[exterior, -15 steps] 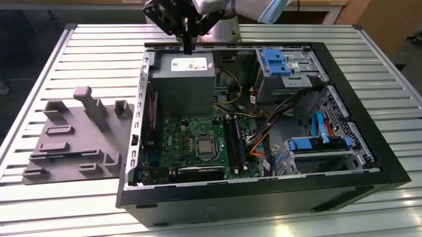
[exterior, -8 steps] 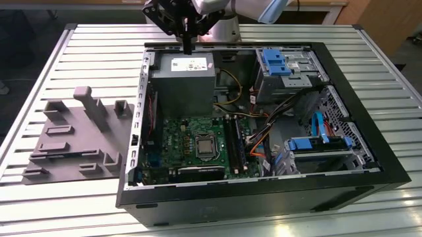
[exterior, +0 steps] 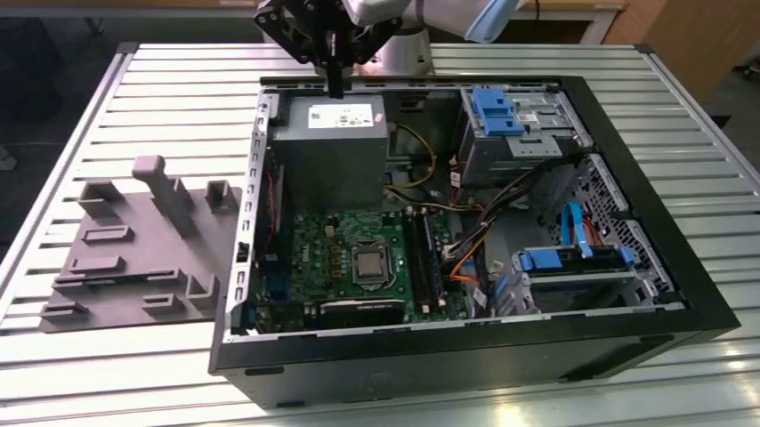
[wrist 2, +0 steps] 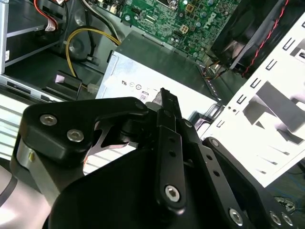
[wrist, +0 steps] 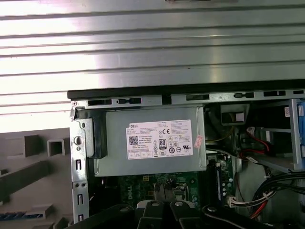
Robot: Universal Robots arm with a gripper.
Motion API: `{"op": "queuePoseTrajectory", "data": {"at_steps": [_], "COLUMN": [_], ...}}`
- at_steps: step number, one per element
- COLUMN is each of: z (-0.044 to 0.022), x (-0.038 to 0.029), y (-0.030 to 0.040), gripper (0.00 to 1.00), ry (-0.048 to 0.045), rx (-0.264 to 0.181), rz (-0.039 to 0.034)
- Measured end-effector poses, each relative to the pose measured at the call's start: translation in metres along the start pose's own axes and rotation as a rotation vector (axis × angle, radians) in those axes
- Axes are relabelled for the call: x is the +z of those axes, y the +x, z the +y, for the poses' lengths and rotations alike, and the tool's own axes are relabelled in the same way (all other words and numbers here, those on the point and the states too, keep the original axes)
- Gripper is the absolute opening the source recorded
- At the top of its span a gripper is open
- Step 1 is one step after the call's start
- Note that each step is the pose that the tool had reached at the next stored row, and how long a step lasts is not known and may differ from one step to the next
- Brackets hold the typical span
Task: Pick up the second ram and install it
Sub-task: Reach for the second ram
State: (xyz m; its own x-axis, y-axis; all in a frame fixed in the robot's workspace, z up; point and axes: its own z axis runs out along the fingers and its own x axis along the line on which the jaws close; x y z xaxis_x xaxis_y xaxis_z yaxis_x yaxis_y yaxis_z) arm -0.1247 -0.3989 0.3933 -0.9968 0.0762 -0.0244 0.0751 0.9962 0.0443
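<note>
Gripper (exterior: 336, 89), fingers together (not pinching the second ram), hangs over the power supply (exterior: 330, 142); memory slots (exterior: 423, 258) lie nearer, rightward.

Work surface: a metal table (exterior: 142, 80) of parallel ribbed slats, light grey. Two items rest directly on it. An open black computer case (exterior: 475, 356) lies on its side (interior facing up). Just beside it, toward the exterior view's left, lies a grey fixture block (exterior: 131, 258) with upright posts.
</note>
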Motion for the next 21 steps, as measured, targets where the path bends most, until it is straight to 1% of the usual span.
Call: {"op": "queuePoseTrajectory", "data": {"at_steps": [11,21], "z": [-0.0001,-0.0004], "x": [0.0,-0.0001], "y": [0.0017,0.0048], "gripper": [0.11,0.11], "ry": [-0.0001,0.0], "rx": [0.0,0.0], "rz": [0.0,0.0]}}
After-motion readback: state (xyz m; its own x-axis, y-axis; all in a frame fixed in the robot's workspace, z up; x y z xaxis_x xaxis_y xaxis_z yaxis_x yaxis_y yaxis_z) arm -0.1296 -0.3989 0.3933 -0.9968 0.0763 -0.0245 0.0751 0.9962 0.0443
